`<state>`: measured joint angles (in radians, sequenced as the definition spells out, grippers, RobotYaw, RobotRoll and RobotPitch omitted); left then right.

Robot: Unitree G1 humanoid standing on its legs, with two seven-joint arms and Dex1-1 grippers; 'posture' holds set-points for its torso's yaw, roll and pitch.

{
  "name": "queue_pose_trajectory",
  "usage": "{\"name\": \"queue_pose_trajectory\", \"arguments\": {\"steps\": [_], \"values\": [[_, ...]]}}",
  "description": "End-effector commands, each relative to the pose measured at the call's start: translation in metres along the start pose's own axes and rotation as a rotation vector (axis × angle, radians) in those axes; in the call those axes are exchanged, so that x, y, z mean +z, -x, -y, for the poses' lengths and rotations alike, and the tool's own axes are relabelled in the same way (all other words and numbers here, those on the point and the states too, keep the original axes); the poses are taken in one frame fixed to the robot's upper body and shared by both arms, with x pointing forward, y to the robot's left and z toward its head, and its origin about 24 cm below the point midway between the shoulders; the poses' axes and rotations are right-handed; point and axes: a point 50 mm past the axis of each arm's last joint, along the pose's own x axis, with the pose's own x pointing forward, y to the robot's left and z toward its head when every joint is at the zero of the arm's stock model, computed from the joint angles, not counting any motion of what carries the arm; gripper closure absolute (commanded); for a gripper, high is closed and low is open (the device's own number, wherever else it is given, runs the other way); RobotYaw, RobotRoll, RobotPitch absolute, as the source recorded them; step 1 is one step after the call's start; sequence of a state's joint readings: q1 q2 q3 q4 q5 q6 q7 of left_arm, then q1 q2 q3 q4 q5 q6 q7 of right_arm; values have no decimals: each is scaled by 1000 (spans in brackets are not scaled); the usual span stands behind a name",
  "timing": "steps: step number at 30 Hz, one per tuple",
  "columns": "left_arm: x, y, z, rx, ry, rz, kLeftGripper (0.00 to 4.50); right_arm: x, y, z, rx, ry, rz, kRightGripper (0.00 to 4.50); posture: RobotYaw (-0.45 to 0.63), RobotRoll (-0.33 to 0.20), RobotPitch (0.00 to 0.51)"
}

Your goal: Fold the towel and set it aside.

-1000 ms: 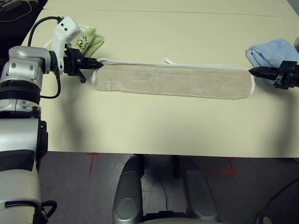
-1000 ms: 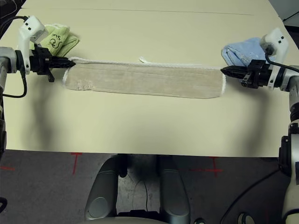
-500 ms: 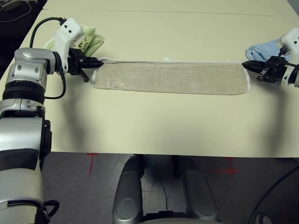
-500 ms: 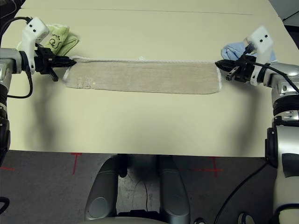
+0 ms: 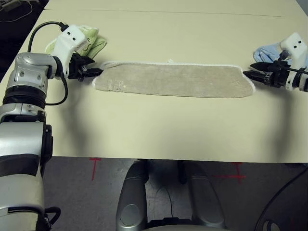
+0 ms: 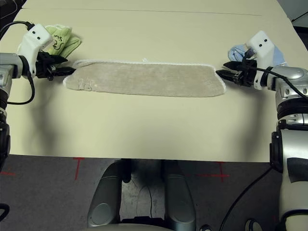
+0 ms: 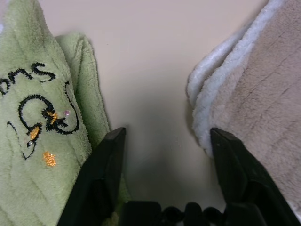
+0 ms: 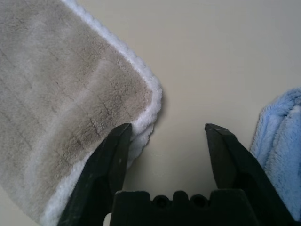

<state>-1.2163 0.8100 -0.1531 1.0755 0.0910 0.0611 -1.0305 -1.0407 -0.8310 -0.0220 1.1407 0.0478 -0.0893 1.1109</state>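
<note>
Now the towel (image 5: 173, 80) lies flat across the table (image 5: 154, 130) as a long folded strip, beige terry with white stitched edging, ends rounded. A second ago both grippers were pinched on its ends; both have let go. The left gripper (image 5: 96, 72) and right gripper (image 5: 249, 74) sit just off the ends, fingers apart. Plush green towel (image 7: 37, 117) lies beside the left gripper, fluffy blue towel (image 8: 282, 146) beside the right.
</note>
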Motion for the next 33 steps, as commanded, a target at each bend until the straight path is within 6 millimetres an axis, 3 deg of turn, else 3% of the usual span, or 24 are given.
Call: {"name": "queue_pose_trajectory", "arguments": {"steps": [1,10,18,24,33], "values": [[2,2,-4,31,-13,2,0,-8,18,5,-3,-32,-11,11,17,0,323],[29,12,-11,24,-26,127,0,-7,44,15,-34,-112,98,11,16,0,304],[52,16,-4,-112,60,308,0,-4,48,13,-5,-242,250,11,39,0,293],[41,14,20,-157,165,424,0,-11,39,1,-28,-320,357,11,39,0,271],[24,9,60,-24,383,547,0,-21,30,-37,-156,-439,480,11,44,0,263]]}}
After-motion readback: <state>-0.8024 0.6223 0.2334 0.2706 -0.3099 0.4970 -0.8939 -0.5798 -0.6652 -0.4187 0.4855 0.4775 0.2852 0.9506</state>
